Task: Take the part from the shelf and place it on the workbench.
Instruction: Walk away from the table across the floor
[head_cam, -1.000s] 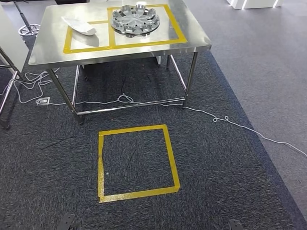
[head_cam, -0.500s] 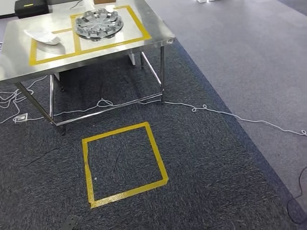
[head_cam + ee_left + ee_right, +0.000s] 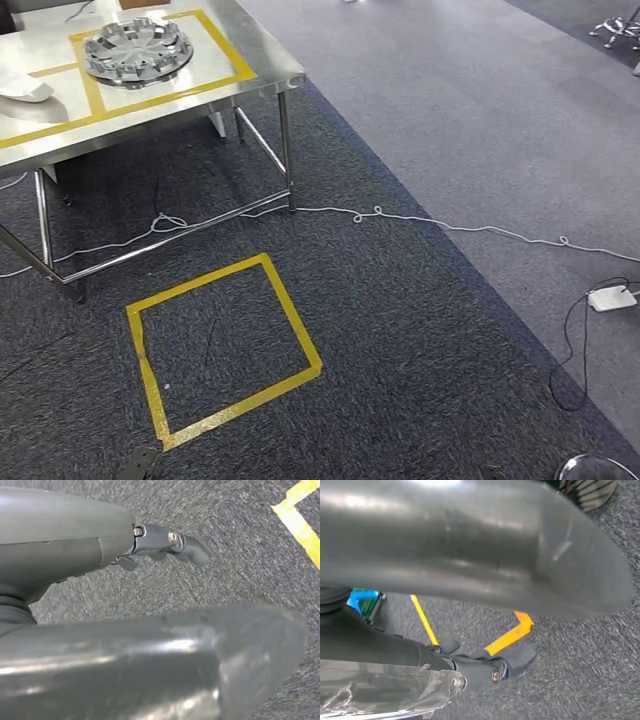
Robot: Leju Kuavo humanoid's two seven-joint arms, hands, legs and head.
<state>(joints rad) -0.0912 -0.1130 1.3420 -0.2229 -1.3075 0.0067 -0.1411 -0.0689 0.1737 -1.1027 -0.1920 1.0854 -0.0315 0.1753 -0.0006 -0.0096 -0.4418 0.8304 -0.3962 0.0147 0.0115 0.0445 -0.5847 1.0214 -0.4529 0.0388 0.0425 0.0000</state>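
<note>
The steel workbench (image 3: 260, 82) stands at the upper left of the head view, with yellow tape outlines on its top. A round silver wheel-cover part (image 3: 137, 50) lies inside one outline. A white curved part (image 3: 23, 88) lies in the outline beside it, cut off by the picture's edge. My left hand (image 3: 75, 550) hangs over dark carpet, its dark fingers (image 3: 177, 542) stretched out and apart from the thumb, holding nothing. My right hand (image 3: 452, 545) also hangs over the carpet, fingers (image 3: 497, 667) extended away from the thumb, nothing between them.
A yellow tape square (image 3: 298, 335) marks the carpet in front of the workbench. A white cable (image 3: 453, 228) runs across the floor to the right. A white adapter (image 3: 613, 297) with a black cord (image 3: 573, 350) lies at the right edge. A round silver base (image 3: 596, 468) sits bottom right.
The camera has turned to the right: the workbench and the tape square have slid left in the picture. The adapter, the black cord and the silver base have come into view.
</note>
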